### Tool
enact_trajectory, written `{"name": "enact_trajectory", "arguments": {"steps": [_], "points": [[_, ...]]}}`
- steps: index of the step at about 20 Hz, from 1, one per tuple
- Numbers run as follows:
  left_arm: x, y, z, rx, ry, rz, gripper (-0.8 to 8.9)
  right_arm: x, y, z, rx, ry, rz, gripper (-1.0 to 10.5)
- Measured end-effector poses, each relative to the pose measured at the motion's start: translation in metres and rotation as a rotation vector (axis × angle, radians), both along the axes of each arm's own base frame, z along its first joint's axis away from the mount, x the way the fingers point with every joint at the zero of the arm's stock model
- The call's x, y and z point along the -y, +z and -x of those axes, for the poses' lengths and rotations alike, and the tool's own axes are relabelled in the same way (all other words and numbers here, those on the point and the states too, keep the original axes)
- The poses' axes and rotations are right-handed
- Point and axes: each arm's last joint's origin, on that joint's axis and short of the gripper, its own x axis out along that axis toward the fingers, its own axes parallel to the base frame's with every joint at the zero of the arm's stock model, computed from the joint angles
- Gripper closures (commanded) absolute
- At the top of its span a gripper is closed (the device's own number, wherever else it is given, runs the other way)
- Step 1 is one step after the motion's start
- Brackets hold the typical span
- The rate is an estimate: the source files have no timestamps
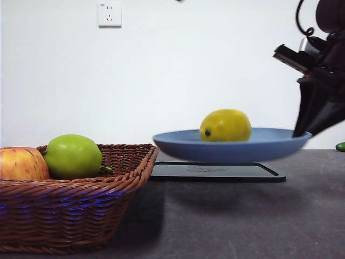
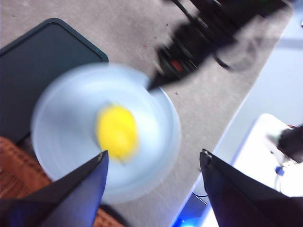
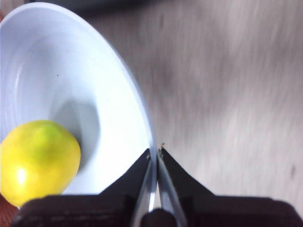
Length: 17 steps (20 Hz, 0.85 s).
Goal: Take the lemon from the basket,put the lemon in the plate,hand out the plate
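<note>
Fingers of the right gripper (image 3: 155, 153) are clamped on the rim of the light-blue plate (image 1: 237, 145), holding it clear of the tabletop (image 1: 242, 216) at its 3 o'clock edge in the front view. Fingers of the left gripper (image 2: 154, 158) stand wide apart with nothing between them, high above the plate. The lemon (image 1: 226, 125) sits in the plate, its dark stem dot facing 9 o'clock. Behind the lifted plate lies a flat black tray (image 1: 215, 171). At 8 o'clock from the plate stands the wicker basket (image 1: 70, 216), with a green apple (image 1: 73, 156) and a red-yellow apple (image 1: 21, 163) touching inside it.
</note>
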Motion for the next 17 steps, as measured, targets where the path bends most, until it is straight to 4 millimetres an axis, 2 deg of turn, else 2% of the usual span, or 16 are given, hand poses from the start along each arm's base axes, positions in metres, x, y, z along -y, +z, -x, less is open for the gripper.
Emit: {"name": "enact_trajectory", "arguments": {"steps": [4,7,12,14,17], "points": [[-0.029,0.023,0.022,0.038,-0.003,0.046,4.76,0.005,0.016,-0.051,0.045,-0.043,-0.007,9.4],[-0.038,0.029,0.029,0.046,-0.003,0.056,4.76,0.007,0.019,-0.086,0.067,-0.062,-0.009,9.4],[-0.037,0.026,0.028,0.033,-0.003,0.039,4.76,0.005,-0.009,-0.135,0.026,-0.071,-0.001,9.4],[-0.037,0.026,0.028,0.032,-0.003,0.037,4.76,0.004,-0.021,-0.148,0.014,-0.072,0.002,9.4],[-0.037,0.026,0.028,0.032,-0.003,0.038,4.76,0.003,-0.036,-0.157,0.011,-0.076,0.001,9.4]]}}
